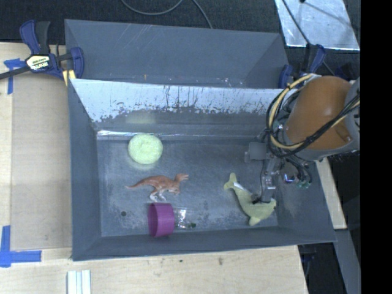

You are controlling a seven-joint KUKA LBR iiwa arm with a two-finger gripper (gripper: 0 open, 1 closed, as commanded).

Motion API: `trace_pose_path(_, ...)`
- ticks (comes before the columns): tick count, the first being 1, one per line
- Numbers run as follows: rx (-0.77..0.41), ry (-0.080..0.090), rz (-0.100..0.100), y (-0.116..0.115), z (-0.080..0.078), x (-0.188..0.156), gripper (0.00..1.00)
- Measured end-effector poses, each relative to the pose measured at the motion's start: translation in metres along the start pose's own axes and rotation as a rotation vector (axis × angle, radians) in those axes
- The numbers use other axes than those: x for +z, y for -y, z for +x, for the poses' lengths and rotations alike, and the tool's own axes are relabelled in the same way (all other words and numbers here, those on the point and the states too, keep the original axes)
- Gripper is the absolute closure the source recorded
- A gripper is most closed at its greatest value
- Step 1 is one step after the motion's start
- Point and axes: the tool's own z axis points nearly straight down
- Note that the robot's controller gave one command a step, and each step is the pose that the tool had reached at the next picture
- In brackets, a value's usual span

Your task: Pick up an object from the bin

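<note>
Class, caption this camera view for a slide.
Gripper over a yellow-green toy at the bin's right; ball, dinosaur, purple cup lie left.

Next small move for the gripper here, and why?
Probably grasp where it is: the gripper sits right over the body of the yellow-green fish-like toy at the bin floor's lower right, with the orange dinosaur and purple cup well clear to the left. Its height over the toy is unclear.

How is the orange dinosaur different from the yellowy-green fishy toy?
The dinosaur is orange-brown; the fishy toy is pale yellow-green. The dinosaur has thin legs; the fishy toy is smooth and curved. The dinosaur lies towards the left of the bin, away from the gripper; the fishy toy lies on the right, directly under it. Both are small animal toys.
</note>
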Motion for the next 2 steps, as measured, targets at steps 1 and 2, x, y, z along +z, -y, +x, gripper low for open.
trace_pose_path(1, -0.064, -0.005, -0.003, 0.020, 0.017, 0.040, 0.00)
trace_pose_path(2, 0.063, 0.002, 0.002, -0.012, 0.044, 0.037, 1.00)
